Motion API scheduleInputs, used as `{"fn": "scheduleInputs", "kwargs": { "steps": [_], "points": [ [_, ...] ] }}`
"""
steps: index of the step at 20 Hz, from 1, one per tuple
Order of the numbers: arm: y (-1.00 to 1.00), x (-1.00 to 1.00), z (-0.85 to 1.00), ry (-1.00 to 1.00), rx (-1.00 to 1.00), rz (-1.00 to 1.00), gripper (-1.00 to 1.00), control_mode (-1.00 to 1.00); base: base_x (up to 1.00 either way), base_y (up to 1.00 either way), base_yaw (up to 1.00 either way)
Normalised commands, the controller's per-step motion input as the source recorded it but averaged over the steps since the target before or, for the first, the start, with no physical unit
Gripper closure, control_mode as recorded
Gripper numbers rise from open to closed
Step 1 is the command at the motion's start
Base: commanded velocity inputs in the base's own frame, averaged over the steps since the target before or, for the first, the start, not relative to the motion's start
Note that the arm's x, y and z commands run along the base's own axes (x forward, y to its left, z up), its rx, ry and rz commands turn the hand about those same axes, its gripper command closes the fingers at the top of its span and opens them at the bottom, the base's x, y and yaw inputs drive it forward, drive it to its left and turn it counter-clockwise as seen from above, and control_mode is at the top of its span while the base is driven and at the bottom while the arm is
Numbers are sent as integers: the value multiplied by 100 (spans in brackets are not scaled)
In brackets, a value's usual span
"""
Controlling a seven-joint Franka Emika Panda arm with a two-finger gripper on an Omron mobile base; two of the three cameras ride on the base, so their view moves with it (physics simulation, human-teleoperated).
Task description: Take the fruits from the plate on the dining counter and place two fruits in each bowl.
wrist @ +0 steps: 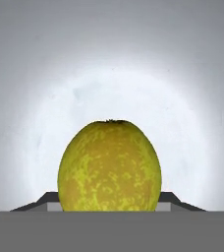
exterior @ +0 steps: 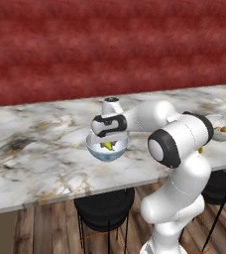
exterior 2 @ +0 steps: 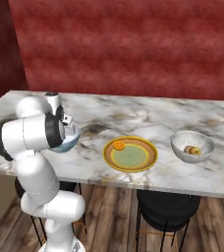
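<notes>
My gripper [exterior: 108, 141] reaches down into the light blue bowl [exterior: 96, 149] on the counter and is shut on the yellow-green pear-like fruit [wrist: 109, 165]. In the hand view the bowl's white inside [wrist: 114, 69] lies right behind the fruit, and a dark fingertip [wrist: 49, 199] shows on either side of it. An orange fruit [exterior 2: 119, 145] lies on the plate [exterior 2: 146, 162] in the middle of the dining counter [exterior 2: 133, 118]. The speckled grey bowl [exterior 2: 205, 142] to the right holds two round fruits [exterior 2: 191, 150]. My arm hides much of the blue bowl [exterior 2: 70, 141] in the right base view.
Black round stools [exterior: 105, 206] [exterior 2: 168, 206] stand under the counter's front edge. A dark red wall [exterior 2: 133, 44] runs behind the counter. The grey bowl [exterior: 215, 124] shows at the right edge of the left base view, behind my arm.
</notes>
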Motion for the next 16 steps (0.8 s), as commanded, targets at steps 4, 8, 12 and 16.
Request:
{"fn": "scheduleInputs", "kwargs": {
  "steps": [4, 8, 12, 16],
  "points": [
    [0, 13, -8, 0, 0, 0, -100, -100, 0, 0, 0],
    [0, 17, 0, 0, 0, 0, -100, -100, 0, 0, 0],
    [0, 11, 0, 0, 0, 0, -100, -100, 0, 0, 0],
    [0, 3, 5, 0, 0, 0, -100, -100, 0, 0, 0]
  ]
}}
